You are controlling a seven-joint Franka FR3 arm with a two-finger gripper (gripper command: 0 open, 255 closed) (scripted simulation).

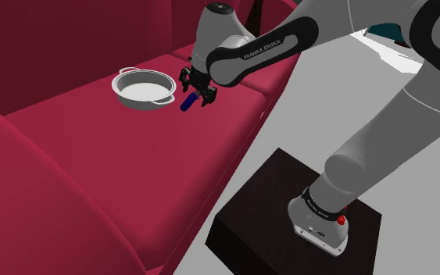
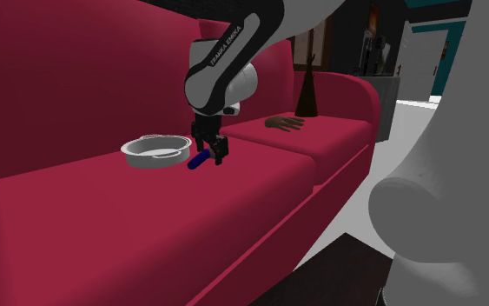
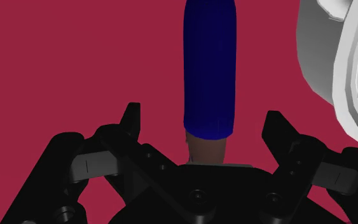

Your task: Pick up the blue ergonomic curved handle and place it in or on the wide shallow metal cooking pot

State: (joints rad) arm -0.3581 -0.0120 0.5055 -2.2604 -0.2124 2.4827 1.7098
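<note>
Starting with the shoulder view, the gripper (image 1: 197, 95) hangs over a red sofa cushion (image 1: 93, 148). Its two fingers are spread wide and clasp nothing. The blue handle (image 1: 187, 104) slants just below the fingertips, and the pot (image 1: 136, 101) sits near the fingers' outer side, apart from the handle. There is one handle, one pot and one arm on one dark stand (image 1: 249, 211).

In the second exterior view, the gripper (image 2: 209, 149) again stands above the handle (image 2: 197, 161), which pokes out under the fingertips toward the pot (image 2: 151, 160). I cannot tell whether the handle lies flat on the cushion (image 2: 147, 209). Well beyond the fingers on the far side from the pot, one dark splayed object (image 2: 284, 123) lies on the next cushion and one dark cone (image 2: 306, 91) stands behind it.

In the wrist view, the handle (image 3: 209, 70) runs straight out from the palm, between the fingers (image 3: 131, 121). Red cushion (image 3: 75, 57) shows on both sides of it, so neither pad touches it. A short brownish stub (image 3: 206, 149) ends it nearest the palm. The pale wall of the pot (image 3: 346, 70) curves in outside one finger.

The step in hand looks like the grasp. To do it well, the gripper (image 3: 201, 119) should keep the handle centred and sink until the pads flank the blue part rather than the stub. It should then squeeze across the narrow width. The outer finger must stay off the pot's rim, and the lift should clear that rim before crossing over.
</note>
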